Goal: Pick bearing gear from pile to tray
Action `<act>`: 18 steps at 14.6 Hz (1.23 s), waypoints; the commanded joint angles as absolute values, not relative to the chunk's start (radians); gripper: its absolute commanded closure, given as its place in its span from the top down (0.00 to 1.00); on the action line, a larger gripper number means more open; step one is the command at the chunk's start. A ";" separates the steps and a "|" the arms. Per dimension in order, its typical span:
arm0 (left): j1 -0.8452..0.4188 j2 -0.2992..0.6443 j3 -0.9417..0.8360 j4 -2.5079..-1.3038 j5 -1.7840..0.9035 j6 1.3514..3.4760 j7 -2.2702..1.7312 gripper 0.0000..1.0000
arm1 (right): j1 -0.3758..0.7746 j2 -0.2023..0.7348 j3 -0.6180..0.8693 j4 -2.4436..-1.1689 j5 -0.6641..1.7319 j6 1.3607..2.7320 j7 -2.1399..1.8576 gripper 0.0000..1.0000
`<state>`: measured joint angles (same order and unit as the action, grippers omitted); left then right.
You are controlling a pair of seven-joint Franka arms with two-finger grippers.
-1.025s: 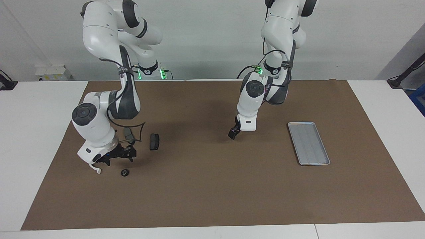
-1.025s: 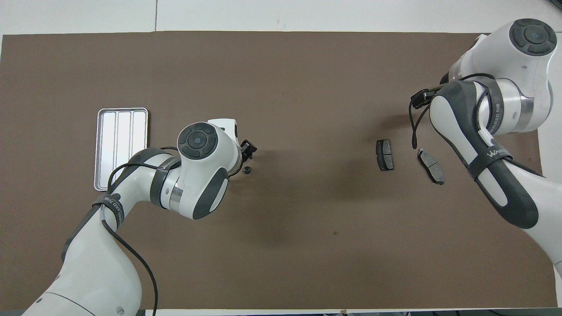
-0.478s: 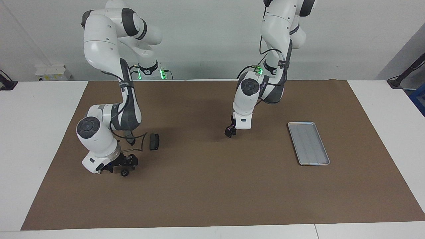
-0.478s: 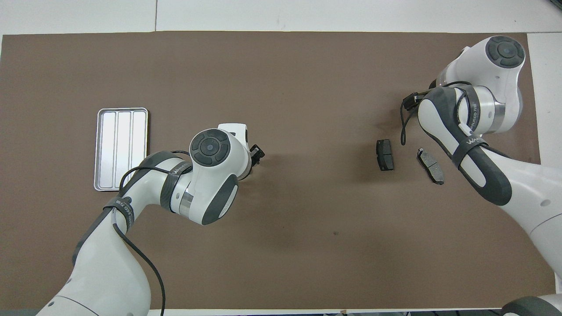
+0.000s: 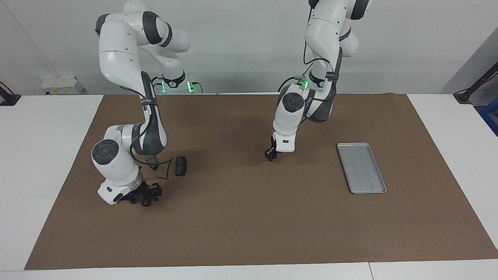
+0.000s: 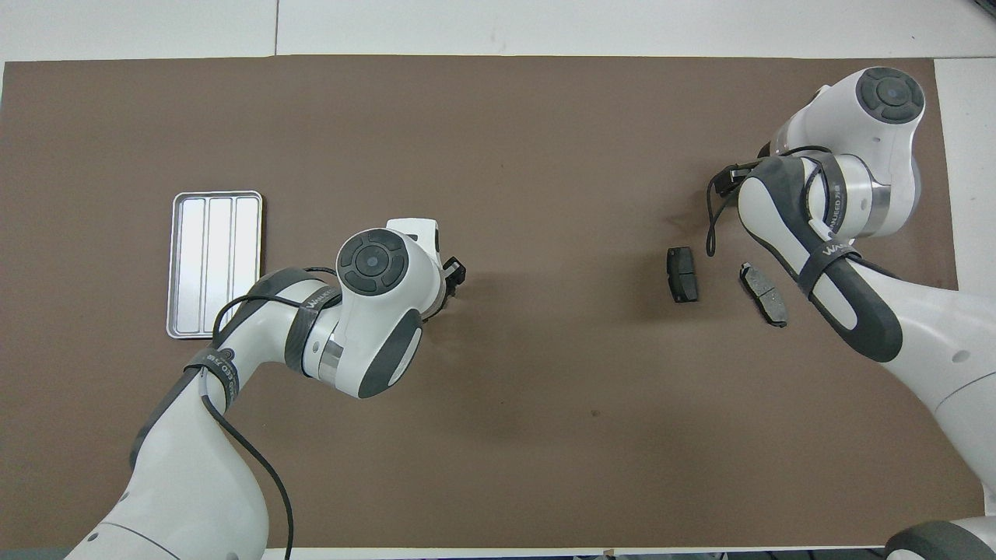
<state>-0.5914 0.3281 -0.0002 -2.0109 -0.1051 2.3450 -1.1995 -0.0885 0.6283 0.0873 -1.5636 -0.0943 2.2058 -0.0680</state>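
My right gripper (image 5: 144, 195) is down at the mat, fingers spread on either side of a small black round piece (image 5: 146, 202). Two dark grey brake pads of the pile lie close by, one (image 5: 181, 166) (image 6: 682, 274) in plain view, the other (image 6: 762, 293) partly covered by the right arm in the facing view. The white half-ring bracket is hidden. My left gripper (image 5: 269, 154) (image 6: 454, 272) hangs low over the middle of the mat. The silver tray (image 5: 362, 167) (image 6: 215, 264) lies empty toward the left arm's end.
A brown mat (image 5: 249, 225) covers most of the white table. The right arm's elbow and cable hang beside the brake pads.
My right gripper moved down onto the black round piece. My left gripper shifted slightly toward the right arm's end, and its arm now covers a small black piece seen beside it earlier.
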 commanded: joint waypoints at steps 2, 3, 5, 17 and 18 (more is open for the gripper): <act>-0.609 0.342 0.014 -2.014 -0.121 2.378 -1.206 0.15 | -0.106 0.635 0.101 -1.580 -0.086 2.233 -0.057 0.29; -0.609 0.342 0.014 -2.014 -0.121 2.378 -1.204 0.06 | -0.109 0.635 0.101 -1.580 -0.086 2.232 -0.057 0.15; -0.609 0.342 0.014 -2.011 -0.121 2.370 -1.204 0.00 | -0.109 0.635 0.101 -1.578 -0.086 2.229 -0.057 0.00; -0.123 0.066 0.023 -2.095 -0.110 1.965 -0.362 0.00 | -0.043 0.471 0.106 -1.517 -0.123 1.944 -0.063 0.00; -0.076 0.060 0.023 -2.114 -0.109 1.989 -0.282 0.00 | -0.026 0.438 0.106 -1.490 -0.121 1.871 -0.058 0.00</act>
